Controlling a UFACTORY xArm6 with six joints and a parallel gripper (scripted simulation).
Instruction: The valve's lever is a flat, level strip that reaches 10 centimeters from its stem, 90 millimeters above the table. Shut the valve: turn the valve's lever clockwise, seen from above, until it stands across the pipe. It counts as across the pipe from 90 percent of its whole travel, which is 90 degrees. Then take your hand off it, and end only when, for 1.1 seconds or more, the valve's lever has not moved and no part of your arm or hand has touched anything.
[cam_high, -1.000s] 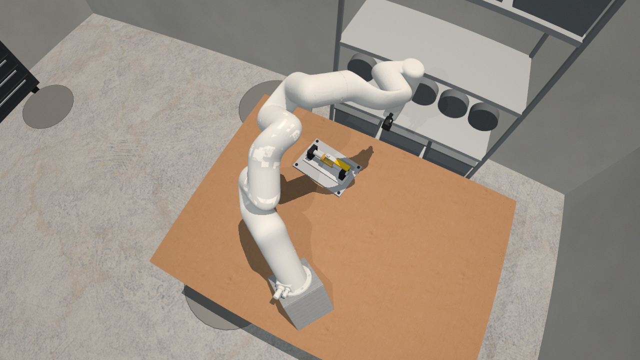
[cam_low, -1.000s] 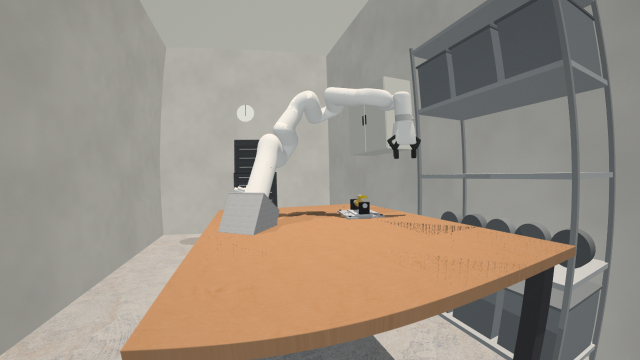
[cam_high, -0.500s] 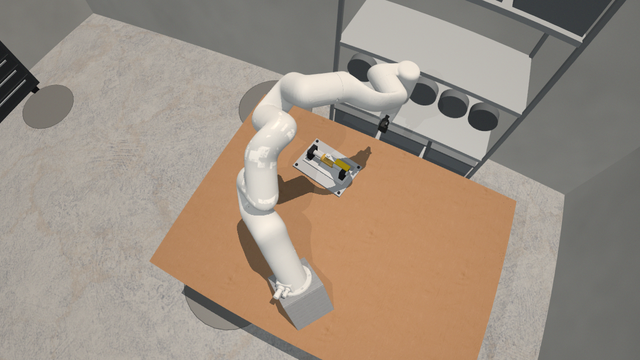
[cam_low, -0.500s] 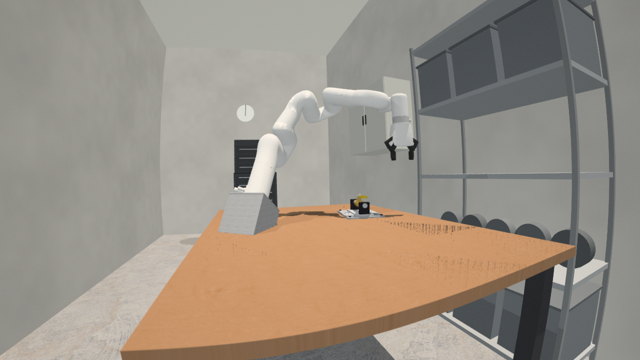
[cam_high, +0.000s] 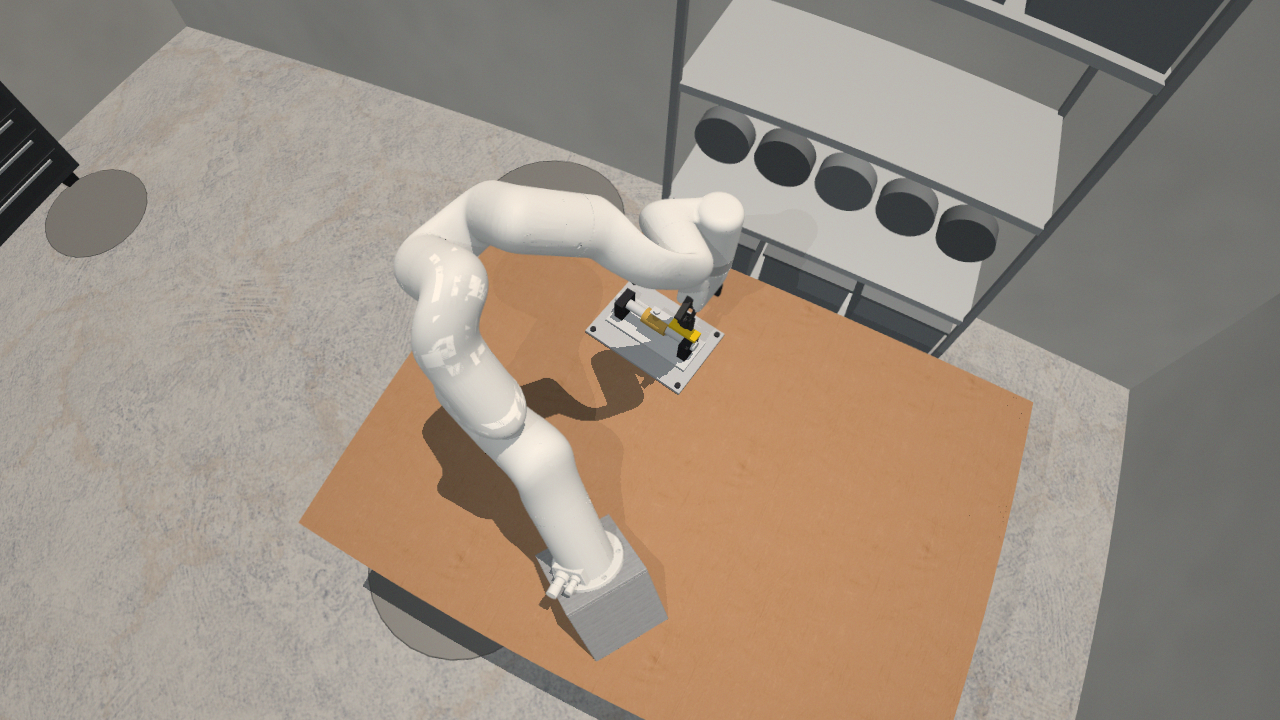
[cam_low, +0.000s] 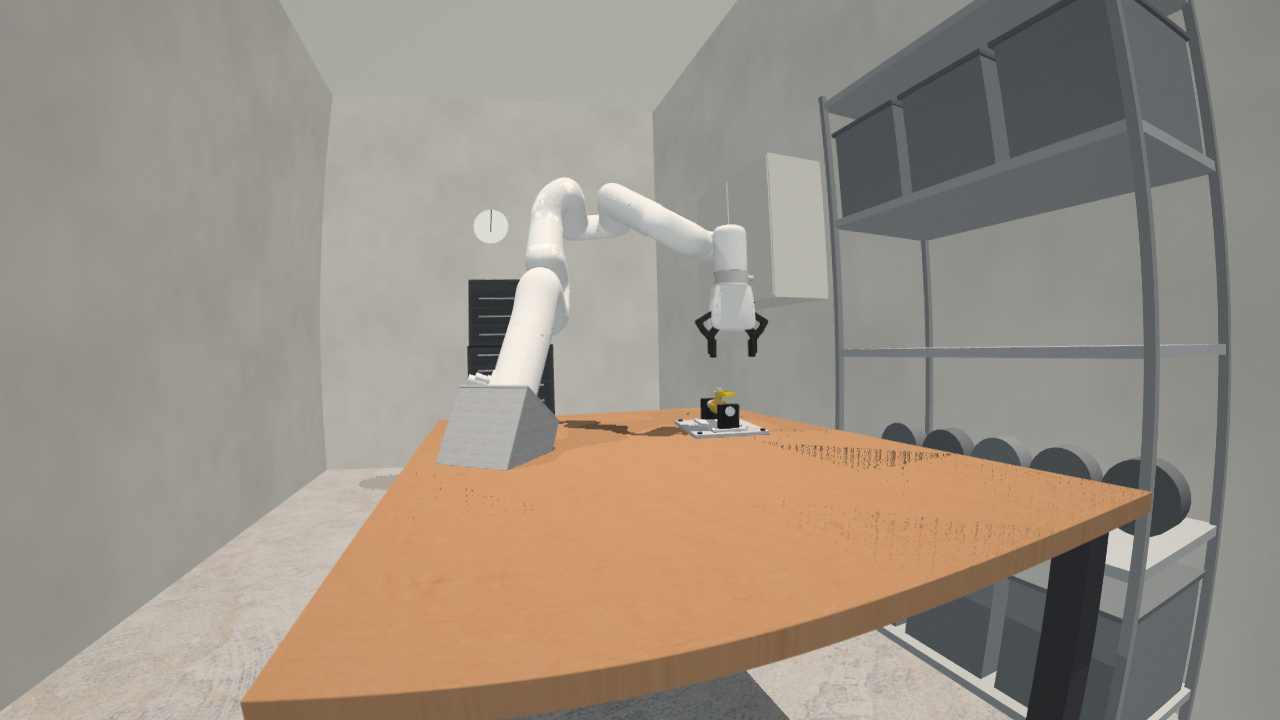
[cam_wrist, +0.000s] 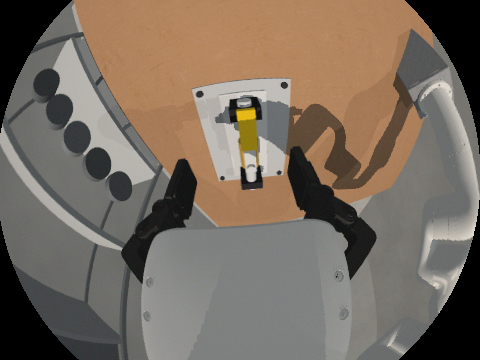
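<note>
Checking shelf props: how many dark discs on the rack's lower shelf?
5, in one row along the lower shelf. The wrist view also shows five; the arm may hide more.

Claw (cam_low: 732, 342) above valve (cam_low: 720, 411) on table (cam_low: 626, 537)
</note>
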